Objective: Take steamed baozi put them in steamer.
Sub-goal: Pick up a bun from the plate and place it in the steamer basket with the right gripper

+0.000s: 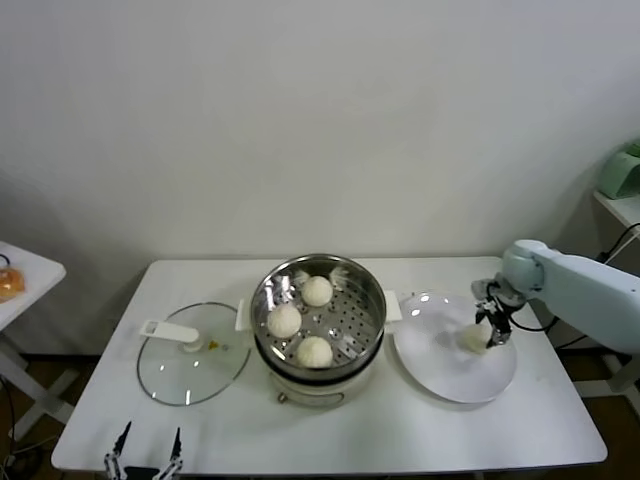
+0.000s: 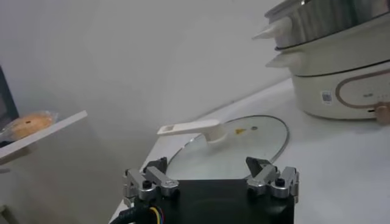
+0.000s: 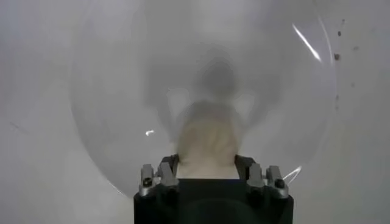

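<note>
Buns (image 1: 299, 320), 3 of them, were seen in the steamer (image 1: 368, 330). A 4th bun (image 3: 207, 141) was clamped by the right gripper (image 1: 492, 334) over the plate (image 1: 445, 375). The left gripper (image 1: 143, 462) was parked with fingers apart.

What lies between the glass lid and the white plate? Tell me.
In the head view the steamer stands between the lid and the plate, with three baozi in its basket.

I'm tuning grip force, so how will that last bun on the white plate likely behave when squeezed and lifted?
The bun looks soft and puffy, so it will probably dent under a firm squeeze from the right gripper, whose fingers sit on either side of it. Being round and smooth, it may roll on the plate if nudged. It is probably light for its size.
</note>
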You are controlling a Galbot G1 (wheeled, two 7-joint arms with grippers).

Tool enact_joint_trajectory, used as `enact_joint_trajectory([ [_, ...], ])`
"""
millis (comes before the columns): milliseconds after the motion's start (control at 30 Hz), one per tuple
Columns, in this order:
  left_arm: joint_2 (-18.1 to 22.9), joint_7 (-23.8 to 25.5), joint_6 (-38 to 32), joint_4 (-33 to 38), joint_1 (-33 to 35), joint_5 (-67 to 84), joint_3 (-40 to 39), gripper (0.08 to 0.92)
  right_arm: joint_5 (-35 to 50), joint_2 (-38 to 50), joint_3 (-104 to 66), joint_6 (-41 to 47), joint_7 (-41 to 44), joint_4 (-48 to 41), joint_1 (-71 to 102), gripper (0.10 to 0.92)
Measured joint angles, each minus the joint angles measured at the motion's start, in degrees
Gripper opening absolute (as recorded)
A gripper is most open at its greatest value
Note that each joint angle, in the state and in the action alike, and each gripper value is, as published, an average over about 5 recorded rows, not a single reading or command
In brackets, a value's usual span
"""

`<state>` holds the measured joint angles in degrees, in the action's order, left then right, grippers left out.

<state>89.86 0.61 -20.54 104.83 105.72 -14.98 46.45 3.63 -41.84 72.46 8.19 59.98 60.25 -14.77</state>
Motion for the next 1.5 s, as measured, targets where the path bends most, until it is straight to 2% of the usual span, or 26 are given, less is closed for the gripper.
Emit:
enact_joint_trajectory([
  [233, -0.03, -0.02, -0.01, 0.58, 0.12, -0.02, 0.11, 0.823, 5.16, 0.72, 6.85, 1.40, -0.06, 5.14, -8.25, 0.628],
  [633, -0.53, 0.01, 0.01, 1.21, -0.01, 0.21, -0.68, 0.823, 24.55, -3.08, 24.28, 5.52, 0.05, 19.56, -34.73, 0.628],
  [933, -1.13, 0.07, 0.27, 1.86, -0.23, 0.89, -0.85, 0.823, 36.26, -8.75, 27.34, 9.42, -1.97, 26.46, -43.83, 0.628],
  [1200, -1.14, 0.11, 0.52, 2.05, -0.46, 1.06, -0.93, 0.823, 39.51, -14.17, 26.17, 12.23, -4.57, 27.73, -42.97, 0.634],
  [1500, -0.98, 0.12, 0.49, 1.92, -0.54, 1.13, -0.68, 0.823, 37.17, -19.10, 23.89, 13.94, -6.70, 25.64, -36.82, 0.643],
])
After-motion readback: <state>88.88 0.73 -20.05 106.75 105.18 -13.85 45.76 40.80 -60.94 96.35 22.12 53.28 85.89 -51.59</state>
